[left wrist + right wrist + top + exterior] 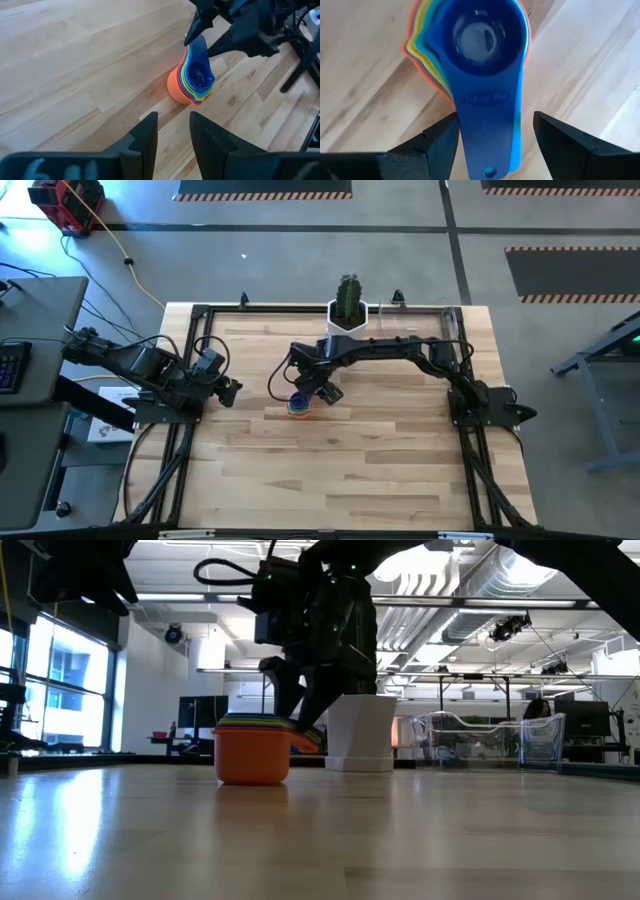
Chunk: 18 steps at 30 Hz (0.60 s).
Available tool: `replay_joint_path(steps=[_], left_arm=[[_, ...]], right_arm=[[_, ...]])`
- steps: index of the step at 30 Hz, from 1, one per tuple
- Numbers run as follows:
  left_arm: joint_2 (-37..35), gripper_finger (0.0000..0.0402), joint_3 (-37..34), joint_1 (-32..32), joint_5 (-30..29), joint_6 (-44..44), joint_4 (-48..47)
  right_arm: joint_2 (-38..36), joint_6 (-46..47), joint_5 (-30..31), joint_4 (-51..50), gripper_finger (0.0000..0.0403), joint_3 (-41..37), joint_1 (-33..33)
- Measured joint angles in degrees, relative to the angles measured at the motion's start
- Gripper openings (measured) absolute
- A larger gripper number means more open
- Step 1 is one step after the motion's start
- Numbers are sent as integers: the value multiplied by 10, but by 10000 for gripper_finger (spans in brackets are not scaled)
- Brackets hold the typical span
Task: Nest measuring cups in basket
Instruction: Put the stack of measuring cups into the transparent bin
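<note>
Measuring cups (299,406) sit nested in one rainbow stack on the wooden table (380,470), near its middle and in front of the white cactus pot (347,314). An orange cup (252,754) forms the base, and a blue one (487,65) with a long flat handle lies on top. The right gripper (495,137) hangs over the stack, fingers spread either side of the blue handle. The left gripper (172,131) waits at the table's left edge, fingers slightly parted. A clear basket (490,740) stands apart, beside the pot.
</note>
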Motion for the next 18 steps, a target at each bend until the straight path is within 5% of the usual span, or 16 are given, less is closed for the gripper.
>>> replay_joint_path(steps=[18], left_arm=[[0, 104, 0, 0, -1, 3, 0]], right_arm=[[21, -25, -2, -4, 245, 0, -7]])
